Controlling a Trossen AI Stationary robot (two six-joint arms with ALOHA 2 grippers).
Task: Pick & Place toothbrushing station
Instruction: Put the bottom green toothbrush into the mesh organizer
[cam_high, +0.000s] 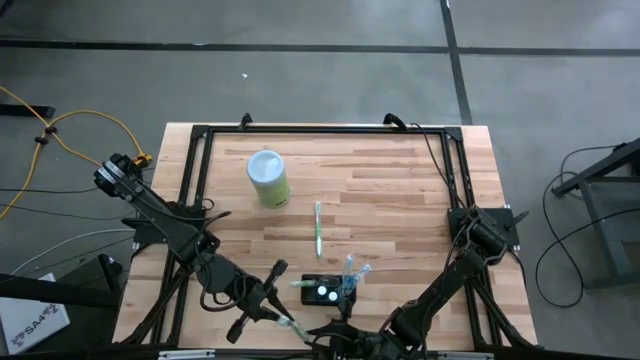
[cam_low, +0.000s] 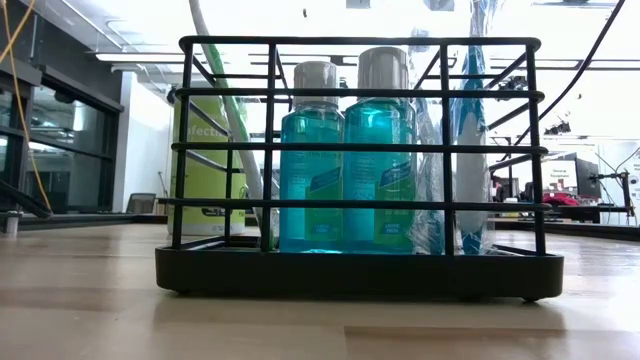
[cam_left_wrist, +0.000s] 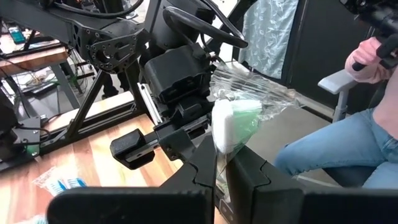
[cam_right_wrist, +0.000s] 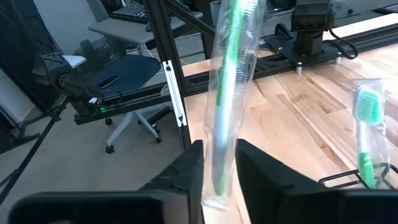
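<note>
The toothbrushing station (cam_high: 326, 290) is a black wire holder (cam_low: 360, 268) near the table's front edge. It holds two blue bottles (cam_low: 345, 170) and wrapped toothbrushes (cam_right_wrist: 367, 134). Just in front of it my two grippers meet at a green toothbrush in a clear wrapper (cam_right_wrist: 225, 93). My left gripper (cam_high: 288, 322) is shut on the wrapper (cam_left_wrist: 245, 106). My right gripper (cam_high: 328, 334) is open, and its fingers (cam_right_wrist: 186, 174) stand on either side of the wrapper's lower end. I cannot tell whether they touch it. The low view shows neither gripper. My left gripper (cam_left_wrist: 221, 158) pinches the clear wrapper between its two fingers, close to the toothbrush's white and green end (cam_left_wrist: 233, 127). That end sticks out just past the fingertips. The toothbrush is lifted clear of the table.
A pale green cylinder (cam_high: 268, 178) stands a little left of centre, toward the back of the table, and a loose toothbrush (cam_high: 318, 230) lies mid-table. Another wrapped brush (cam_left_wrist: 62, 183) leans out of the holder. A black frame (cam_high: 320, 128) rims the table. A seated person (cam_left_wrist: 348, 143) is beyond the near edge.
</note>
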